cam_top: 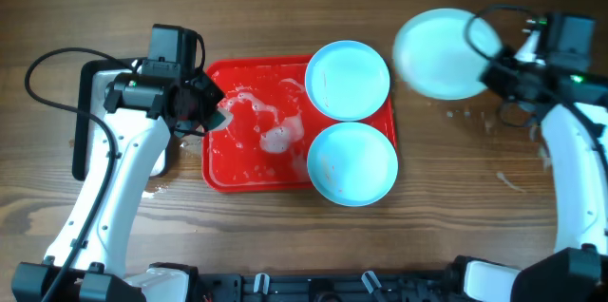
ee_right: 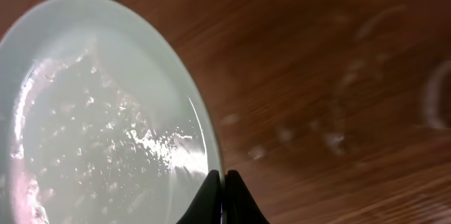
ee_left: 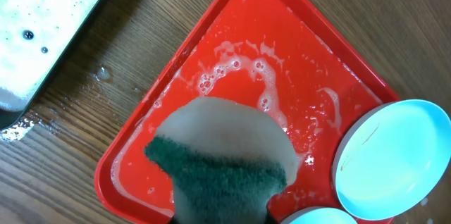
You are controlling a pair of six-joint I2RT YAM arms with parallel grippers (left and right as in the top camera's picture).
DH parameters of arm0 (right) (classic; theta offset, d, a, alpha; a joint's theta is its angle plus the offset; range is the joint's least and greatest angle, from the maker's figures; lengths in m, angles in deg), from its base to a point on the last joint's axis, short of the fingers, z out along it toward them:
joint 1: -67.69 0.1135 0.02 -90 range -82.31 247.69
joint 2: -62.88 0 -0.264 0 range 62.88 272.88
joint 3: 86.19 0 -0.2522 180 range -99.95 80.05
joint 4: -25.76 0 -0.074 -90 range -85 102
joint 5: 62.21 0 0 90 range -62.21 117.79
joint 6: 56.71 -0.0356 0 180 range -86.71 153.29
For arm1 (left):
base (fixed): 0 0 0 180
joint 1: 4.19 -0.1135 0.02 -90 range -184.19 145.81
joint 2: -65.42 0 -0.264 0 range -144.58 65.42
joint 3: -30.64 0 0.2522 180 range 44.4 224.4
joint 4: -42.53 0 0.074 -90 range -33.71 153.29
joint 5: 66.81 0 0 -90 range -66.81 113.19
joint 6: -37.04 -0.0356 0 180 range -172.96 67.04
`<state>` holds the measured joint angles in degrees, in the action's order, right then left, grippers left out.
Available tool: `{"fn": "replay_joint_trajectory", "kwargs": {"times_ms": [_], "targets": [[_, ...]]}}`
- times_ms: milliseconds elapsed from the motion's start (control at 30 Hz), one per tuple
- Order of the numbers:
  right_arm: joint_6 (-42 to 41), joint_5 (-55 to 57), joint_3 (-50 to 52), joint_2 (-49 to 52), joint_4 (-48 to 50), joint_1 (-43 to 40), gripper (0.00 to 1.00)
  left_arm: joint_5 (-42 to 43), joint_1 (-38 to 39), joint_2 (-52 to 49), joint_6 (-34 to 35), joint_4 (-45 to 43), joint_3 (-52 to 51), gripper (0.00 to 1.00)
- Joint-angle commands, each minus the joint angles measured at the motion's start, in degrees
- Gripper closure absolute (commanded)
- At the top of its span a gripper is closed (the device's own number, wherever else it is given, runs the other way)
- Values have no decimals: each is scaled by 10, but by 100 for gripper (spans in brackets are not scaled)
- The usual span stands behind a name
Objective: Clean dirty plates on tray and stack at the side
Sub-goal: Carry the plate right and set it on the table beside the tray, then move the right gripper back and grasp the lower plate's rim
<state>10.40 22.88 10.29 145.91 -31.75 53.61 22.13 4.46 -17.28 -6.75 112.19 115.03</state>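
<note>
Right end effector (ee_right: 224, 180) on plate (ee_right: 106, 111) rim (wet)

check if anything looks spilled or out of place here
Soapy foam is smeared across the red tray, and wet splashes dot the wood table to its right. The far plate and the near plate both overhang the tray's rim instead of sitting fully inside.
</note>
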Motion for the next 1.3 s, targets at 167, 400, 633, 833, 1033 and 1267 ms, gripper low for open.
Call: {"fn": "replay_joint_trajectory", "kwargs": {"times_ms": [167,400,633,833,1033,1267], "targets": [[-73,24,118,-3,85,-163,96,-10,3,-6,7,-2,5,96],[-86,37,154,47,151,-205,96,-3,3,-6,7,-2,5,96],[-86,39,154,117,181,-204,87,-3,3,-6,6,2,5,96],[-57,-7,146,119,185,-204,46,-3,3,-6,5,2,5,96],[12,-119,69,73,90,-166,41,-3,3,-6,5,0,5,96],[41,-173,56,39,-43,-5,46,-3,3,-6,5,3,5,96]]}}
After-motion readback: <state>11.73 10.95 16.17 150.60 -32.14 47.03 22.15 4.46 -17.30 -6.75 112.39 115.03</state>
